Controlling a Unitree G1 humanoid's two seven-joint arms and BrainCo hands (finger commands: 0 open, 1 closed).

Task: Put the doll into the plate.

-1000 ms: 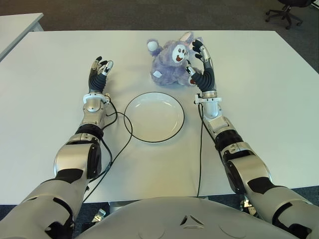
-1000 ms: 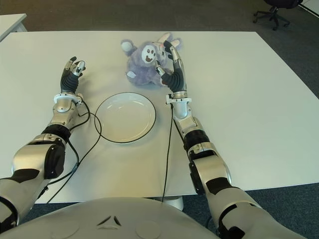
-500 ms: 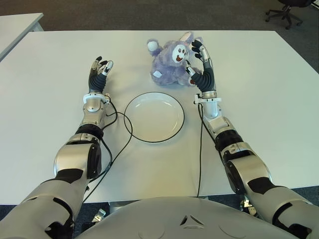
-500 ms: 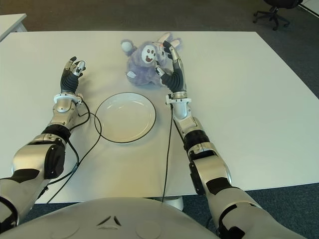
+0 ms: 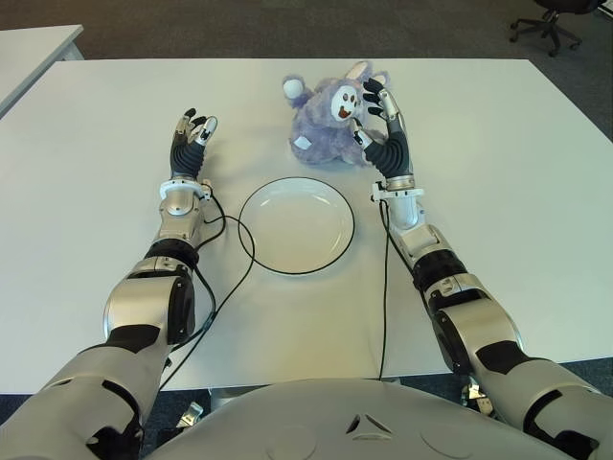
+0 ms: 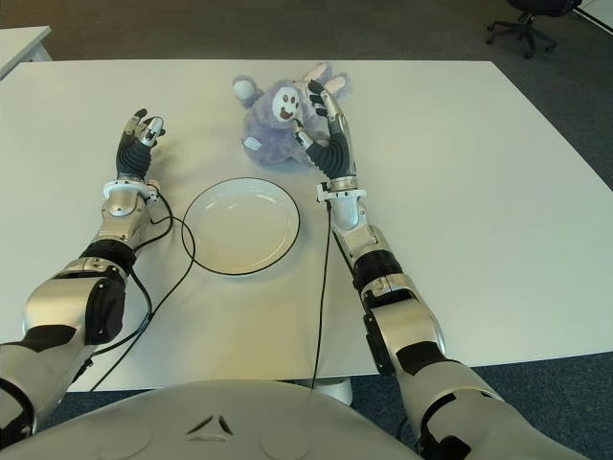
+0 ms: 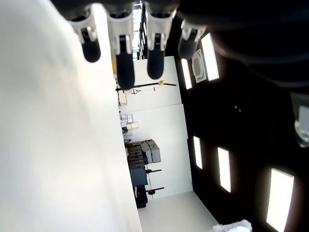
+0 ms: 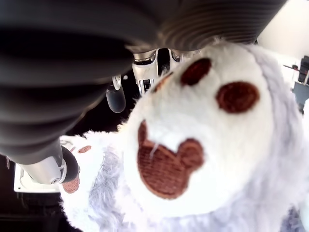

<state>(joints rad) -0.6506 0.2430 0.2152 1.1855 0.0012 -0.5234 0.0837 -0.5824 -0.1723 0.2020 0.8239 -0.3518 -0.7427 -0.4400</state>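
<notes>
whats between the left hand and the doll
Only bare white table, seen in both eye views; the left hand shows well left of the doll.

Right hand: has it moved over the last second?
Yes. The right hand has crept left and slightly nearer the plate, pressing closer against the doll.

The doll [image 5: 326,120] was covered in fluffy lilac plush, with a white pile face and brown stitched features. The plate [image 5: 296,225] looked glossy and smooth, white with a thin dark rim. The table [image 5: 498,182] was finished in a matt, smooth white surface. The right hand [image 5: 381,123] and left hand [image 5: 191,142] were clad in matt black, with shiny silver metal at the wrists.
</notes>
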